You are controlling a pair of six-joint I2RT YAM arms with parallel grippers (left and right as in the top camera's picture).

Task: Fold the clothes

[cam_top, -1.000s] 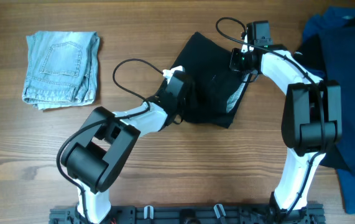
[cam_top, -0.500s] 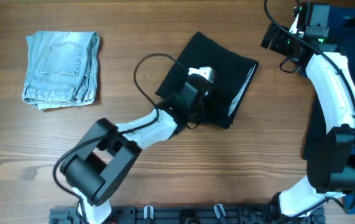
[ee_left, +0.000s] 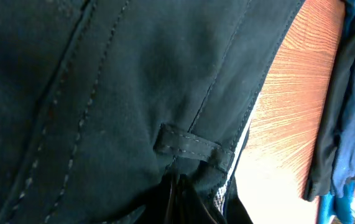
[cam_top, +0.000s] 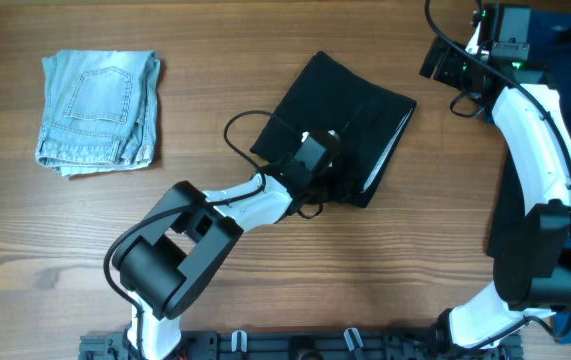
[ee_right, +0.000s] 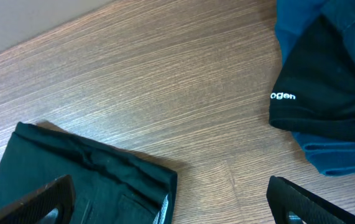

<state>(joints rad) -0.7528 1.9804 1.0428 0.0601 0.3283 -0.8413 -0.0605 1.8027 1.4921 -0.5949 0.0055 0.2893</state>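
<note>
Black shorts (cam_top: 357,105) lie folded on wooden table (cam_top: 265,285).

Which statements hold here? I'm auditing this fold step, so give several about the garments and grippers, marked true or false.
1. The left gripper is shut, resting on the black garment. True.
2. The right gripper is shut on the black garment. False: it is open, apart from that garment.
3. The denim piece lies folded, clear of both arms. True.
4. The blue and black pile lies left of the denim piece. False: it lies far right.
</note>
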